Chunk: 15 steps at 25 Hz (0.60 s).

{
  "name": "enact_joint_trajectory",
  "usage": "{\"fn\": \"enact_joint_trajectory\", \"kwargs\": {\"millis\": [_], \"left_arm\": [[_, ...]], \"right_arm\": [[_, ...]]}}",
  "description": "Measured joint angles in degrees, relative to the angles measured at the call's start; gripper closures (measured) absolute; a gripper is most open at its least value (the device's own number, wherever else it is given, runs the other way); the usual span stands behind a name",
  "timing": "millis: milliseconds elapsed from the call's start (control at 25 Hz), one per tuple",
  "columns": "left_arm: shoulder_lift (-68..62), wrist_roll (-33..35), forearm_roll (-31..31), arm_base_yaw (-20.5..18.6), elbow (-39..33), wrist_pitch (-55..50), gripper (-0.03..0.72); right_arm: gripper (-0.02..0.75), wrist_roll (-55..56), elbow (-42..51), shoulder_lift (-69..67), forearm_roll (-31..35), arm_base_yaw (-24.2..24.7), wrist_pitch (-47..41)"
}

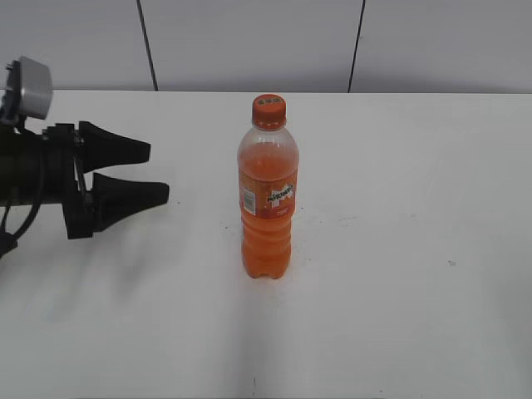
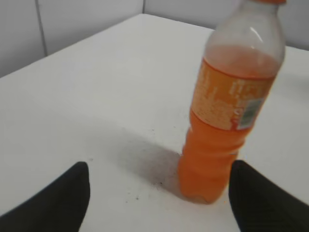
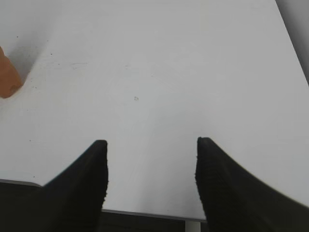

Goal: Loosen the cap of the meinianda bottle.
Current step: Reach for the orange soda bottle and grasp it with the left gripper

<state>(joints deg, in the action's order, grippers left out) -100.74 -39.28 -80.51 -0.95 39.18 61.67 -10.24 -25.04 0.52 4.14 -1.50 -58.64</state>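
The meinianda bottle (image 1: 268,204) stands upright in the middle of the white table, full of orange drink, with an orange label. Its orange cap (image 1: 268,110) sits on top. My left gripper (image 1: 158,173) is open and empty, a short way left of the bottle, fingers pointing at it. In the left wrist view the bottle (image 2: 227,121) stands ahead between the open fingers (image 2: 159,193), and only a sliver of its cap shows at the top edge. My right gripper (image 3: 150,147) is open and empty near the table's front edge; the bottle's base (image 3: 7,77) shows at the far left.
The white table (image 1: 399,274) ends at a grey panelled wall (image 1: 249,41) behind. The table's front edge (image 3: 145,213) lies just below my right fingers.
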Motion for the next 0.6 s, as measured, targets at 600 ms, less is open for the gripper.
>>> {"fn": "enact_joint_trajectory", "kwargs": {"millis": [600], "left_arm": [[-15.0, 0.7, -6.5, 11.5, 13.3, 2.8, 0.148]], "right_arm": [[0.301, 0.0, 0.0, 0.0, 0.0, 0.0, 0.0]]}}
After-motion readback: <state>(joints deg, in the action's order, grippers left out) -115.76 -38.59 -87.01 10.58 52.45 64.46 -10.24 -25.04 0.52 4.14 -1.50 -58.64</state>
